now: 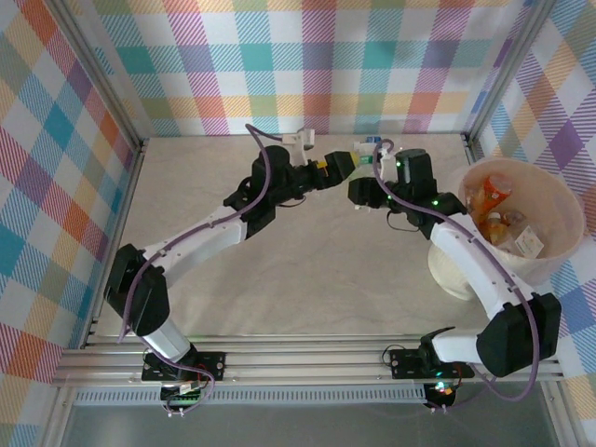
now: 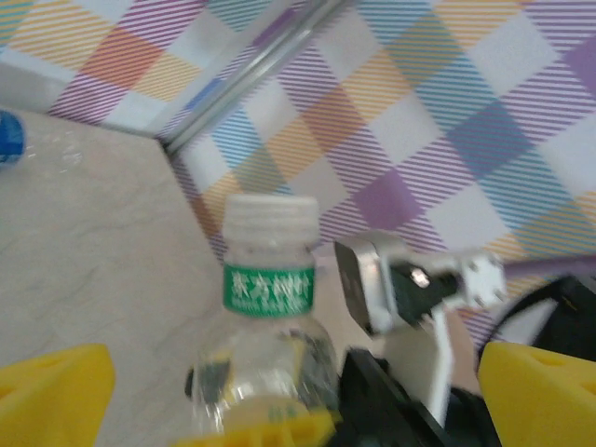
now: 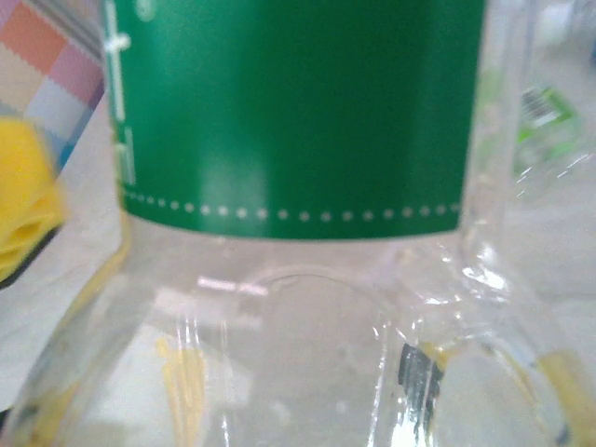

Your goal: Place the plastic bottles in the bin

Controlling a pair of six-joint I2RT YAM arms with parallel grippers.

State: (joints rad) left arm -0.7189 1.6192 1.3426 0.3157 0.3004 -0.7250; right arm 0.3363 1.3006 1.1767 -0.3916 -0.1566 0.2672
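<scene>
Green-labelled bottle (image 3: 289,112) in right pincer (image 1: 368,163), near far wall (image 1: 354,65).

Twin white-and-black arms, purple cable trailing

Here's the left arm (image 1: 200,233): white shells between chunky black joints, with a purple cable (image 1: 140,279) looping alongside. The right arm (image 1: 470,251) matches it, tiny green lights (image 1: 435,202) glowing near the wrist. A black base plate (image 1: 182,365) sits under each. The left gripper (image 1: 345,164) sports bright yellow fingers (image 2: 54,396), blocky and blunt.
</scene>
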